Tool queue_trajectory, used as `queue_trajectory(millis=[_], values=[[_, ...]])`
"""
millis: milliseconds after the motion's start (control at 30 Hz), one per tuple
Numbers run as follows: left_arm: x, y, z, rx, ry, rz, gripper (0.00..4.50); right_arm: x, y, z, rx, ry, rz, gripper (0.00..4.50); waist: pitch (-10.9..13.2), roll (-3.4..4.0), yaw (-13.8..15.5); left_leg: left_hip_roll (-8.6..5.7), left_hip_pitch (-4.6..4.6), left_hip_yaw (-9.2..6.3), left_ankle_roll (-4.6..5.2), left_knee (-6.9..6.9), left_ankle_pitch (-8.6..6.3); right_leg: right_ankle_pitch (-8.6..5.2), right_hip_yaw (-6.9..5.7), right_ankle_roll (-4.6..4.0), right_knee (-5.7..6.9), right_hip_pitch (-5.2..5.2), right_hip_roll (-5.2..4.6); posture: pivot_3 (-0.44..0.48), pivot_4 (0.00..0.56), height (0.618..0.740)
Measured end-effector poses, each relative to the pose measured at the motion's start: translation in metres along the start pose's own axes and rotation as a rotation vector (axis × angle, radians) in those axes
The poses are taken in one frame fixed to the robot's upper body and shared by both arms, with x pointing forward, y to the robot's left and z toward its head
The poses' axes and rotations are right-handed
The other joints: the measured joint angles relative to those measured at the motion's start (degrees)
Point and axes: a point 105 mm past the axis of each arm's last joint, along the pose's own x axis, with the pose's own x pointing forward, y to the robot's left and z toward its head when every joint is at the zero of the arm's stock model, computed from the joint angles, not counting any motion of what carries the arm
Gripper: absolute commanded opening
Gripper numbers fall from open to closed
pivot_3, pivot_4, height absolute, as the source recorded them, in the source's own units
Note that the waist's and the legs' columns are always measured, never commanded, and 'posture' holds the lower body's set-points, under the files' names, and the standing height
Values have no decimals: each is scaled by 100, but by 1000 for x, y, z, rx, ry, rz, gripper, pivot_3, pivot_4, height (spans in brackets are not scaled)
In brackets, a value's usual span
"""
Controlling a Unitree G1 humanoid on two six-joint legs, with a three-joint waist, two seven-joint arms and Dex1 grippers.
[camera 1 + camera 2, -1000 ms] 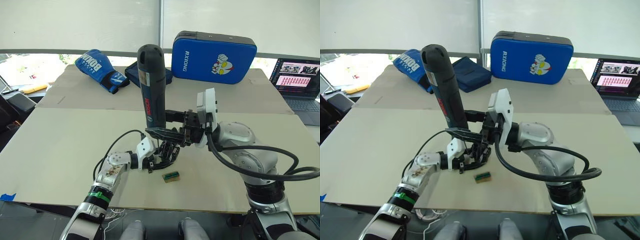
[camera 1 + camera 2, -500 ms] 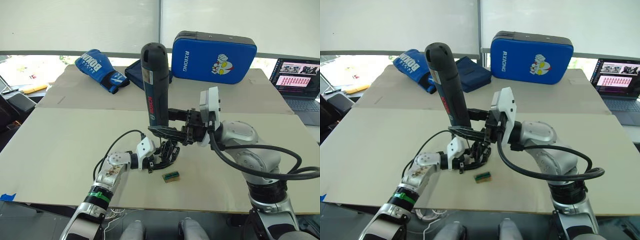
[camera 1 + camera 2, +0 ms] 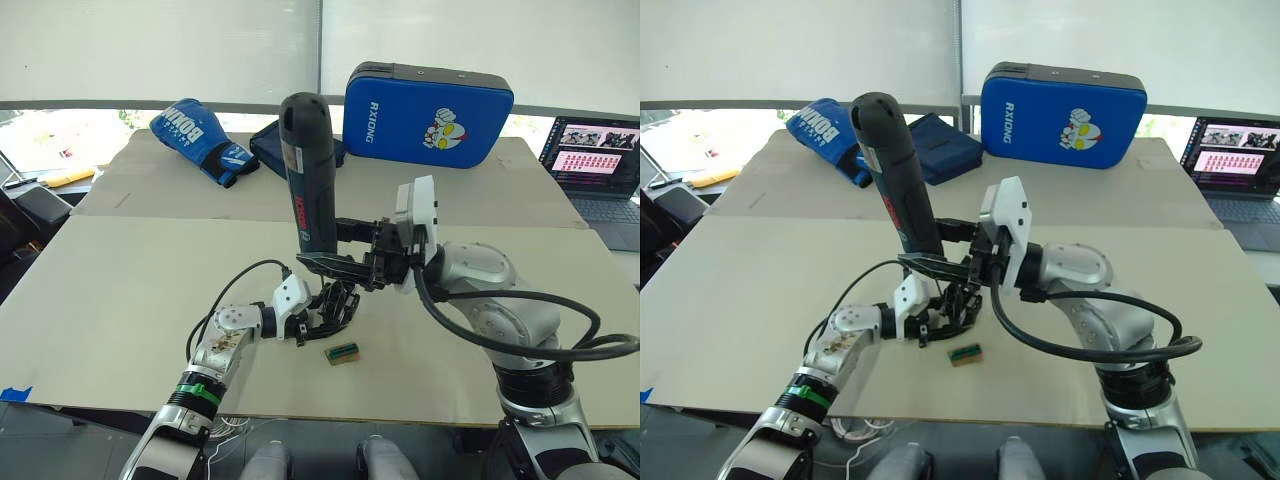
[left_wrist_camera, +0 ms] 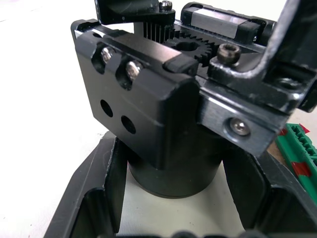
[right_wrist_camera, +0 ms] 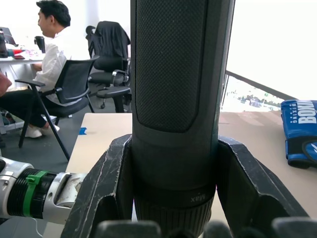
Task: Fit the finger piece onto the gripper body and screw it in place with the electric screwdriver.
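Two grippers meet near the front middle of your table (image 3: pixel 120 290), with lots of bare room to the left and right, and a little green block (image 3: pixel 342 352) sits just in front of them, not far from the front edge. Your right gripper (image 3: pixel 335 262) pinches the electric screwdriver (image 3: pixel 306 170), a dark tube with a red label and a round top, and holds it almost straight up over the gripper body (image 3: pixel 335 308). Your left wrist view shows you what the head views do not: the left gripper (image 4: pixel 171 208) has its fingers pressed on the round base of the black gripper body, which has small gears and screws on top.
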Motion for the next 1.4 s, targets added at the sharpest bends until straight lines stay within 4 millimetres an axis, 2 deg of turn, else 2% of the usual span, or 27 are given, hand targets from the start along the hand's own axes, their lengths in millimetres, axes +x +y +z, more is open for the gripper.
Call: queue_trajectory(millis=[633,1400], values=[[0,0,0,0,0,-1,2313,2,4,-4,10,5,23,1933,0,0,0,0,0,0,0,0,0,0,0,0,0,0,0,0,150,740],[0,-1,0,0,-1,-2,2313,1,2,2,8,-7,19,1933,0,0,2,0,0,0,0,0,0,0,-1,0,-1,0,0,0,150,740]])
